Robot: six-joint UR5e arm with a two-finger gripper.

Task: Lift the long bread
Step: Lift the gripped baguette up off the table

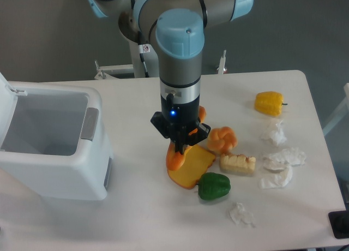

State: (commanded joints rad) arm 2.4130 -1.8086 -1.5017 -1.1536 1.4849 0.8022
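Gripper: black two-finger gripper pointed down, clamped on the long slim orange toy bread | Bread: held between the fingers, lower end over the flat yellow-orange toast slice, upper end behind the wrist | Nearby: round knotted orange bun, green toy pepper on the white table

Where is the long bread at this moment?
The long bread is near the table's middle, held in the claw, its lower end beside the toast slice, left of the knotted bun.
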